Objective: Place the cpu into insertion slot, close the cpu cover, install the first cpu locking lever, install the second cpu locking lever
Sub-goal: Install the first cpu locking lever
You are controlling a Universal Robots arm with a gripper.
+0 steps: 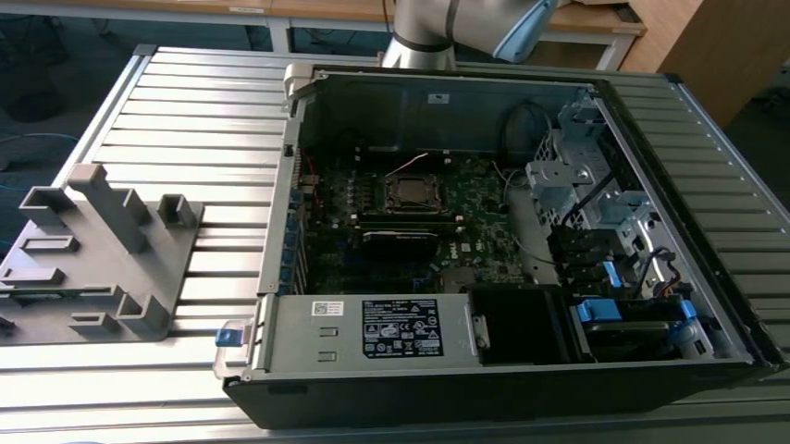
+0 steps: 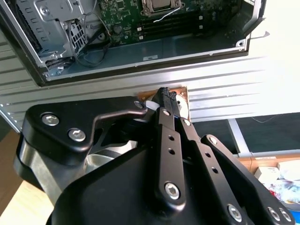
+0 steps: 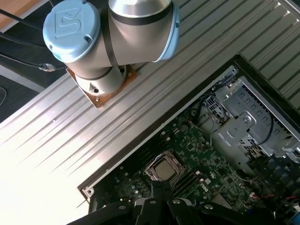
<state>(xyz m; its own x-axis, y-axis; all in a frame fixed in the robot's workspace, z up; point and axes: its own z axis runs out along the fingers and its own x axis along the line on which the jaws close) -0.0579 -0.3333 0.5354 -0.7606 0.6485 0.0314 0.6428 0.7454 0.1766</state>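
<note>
- Firstly, a ribbed metal tabletop (image 1: 185, 102) carries all the things.
- An open computer case (image 1: 494, 393) lies on its side on the tabletop, towards the exterior view's right, with its inside facing up.
- The robot arm (image 1: 457, 28) stands on the far side of the case. In the first wrist view its base (image 3: 105, 84) sits on a brown plate on the tabletop.
- A grey plastic fixture (image 1: 99, 250) with upright blocks rests on the tabletop at the exterior view's left, well apart from the case.
- A grey power-supply box (image 1: 370, 328) with a label fills the near corner of the case.
- The dark green motherboard (image 1: 482, 222) covers the floor of the case.
- The tool (image 2: 169, 95) hangs above the case, apart from the board. Its two black fingers stand narrow, almost together, and nothing shows between them.
- The insertion slot (image 1: 412, 192) is in the middle of the motherboard, towards its far side.
- The cpu cover (image 3: 152, 172) appears as a silver frame lying flat on the slot.
- The cpu (image 3: 165, 168) lies inside the slot, its dull grey face showing through the frame's window.
- I cannot tell how the locking levers stand.
</note>
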